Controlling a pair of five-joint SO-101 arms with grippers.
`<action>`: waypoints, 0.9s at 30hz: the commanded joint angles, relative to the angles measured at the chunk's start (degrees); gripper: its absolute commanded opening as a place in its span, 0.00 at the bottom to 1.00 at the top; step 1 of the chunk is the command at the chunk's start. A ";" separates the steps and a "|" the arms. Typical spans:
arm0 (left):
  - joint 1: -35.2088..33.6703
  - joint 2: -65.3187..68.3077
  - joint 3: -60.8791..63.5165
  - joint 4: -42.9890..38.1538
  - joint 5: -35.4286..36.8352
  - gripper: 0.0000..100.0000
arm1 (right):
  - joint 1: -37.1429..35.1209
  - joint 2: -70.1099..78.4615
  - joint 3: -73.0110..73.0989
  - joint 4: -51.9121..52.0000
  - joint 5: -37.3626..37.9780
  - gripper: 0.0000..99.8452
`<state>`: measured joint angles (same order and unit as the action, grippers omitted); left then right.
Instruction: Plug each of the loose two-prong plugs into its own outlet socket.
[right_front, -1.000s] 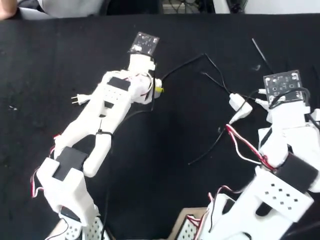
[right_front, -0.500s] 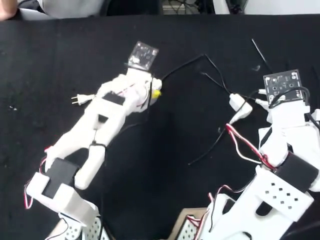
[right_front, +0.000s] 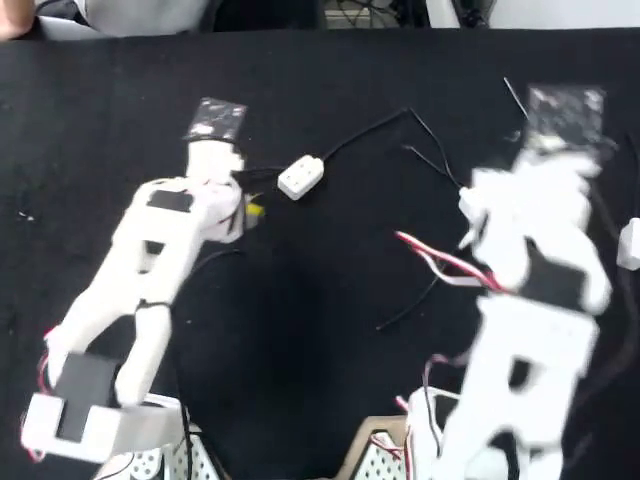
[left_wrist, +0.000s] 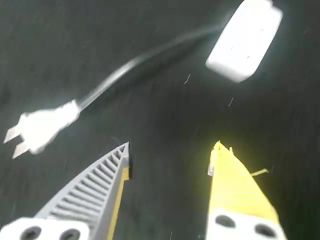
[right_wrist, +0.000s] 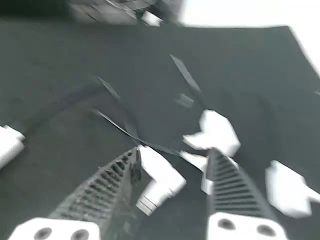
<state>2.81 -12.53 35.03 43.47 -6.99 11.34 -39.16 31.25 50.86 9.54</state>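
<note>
My left claw (left_wrist: 171, 150) gapes wide and empty over the counter (left_wrist: 165, 100). A plug (left_wrist: 42, 127) lies beyond its grey finger, and a socket (left_wrist: 245, 40) beyond the yellow one. My right claw (right_wrist: 175, 155) is wide too, with a blurred white block (right_wrist: 157, 182) between its fingers.

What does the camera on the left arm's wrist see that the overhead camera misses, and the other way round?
Left wrist view's own: a loose white two-prong plug on its black cord, lying flat, unplugged, just ahead of the finger tips.
High view's own: the left arm and the right arm in full, with black cables looping between them.
Shared: the white outlet socket on the black table, and the left end effector, open and holding nothing, seen from above as a yellow tip.
</note>
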 joint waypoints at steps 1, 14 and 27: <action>-2.68 -8.09 4.18 2.55 -0.26 0.26 | -8.70 13.76 -1.63 -18.46 -4.84 0.16; -13.23 -30.42 24.66 2.29 -6.42 0.26 | -16.35 54.64 -21.93 -43.43 -14.33 0.15; -7.25 -37.45 30.29 2.29 -4.13 0.26 | -19.96 68.97 -33.10 -41.58 -11.87 0.15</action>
<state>-5.27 -48.66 65.71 45.41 -11.91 -7.21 28.18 3.12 8.92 -4.79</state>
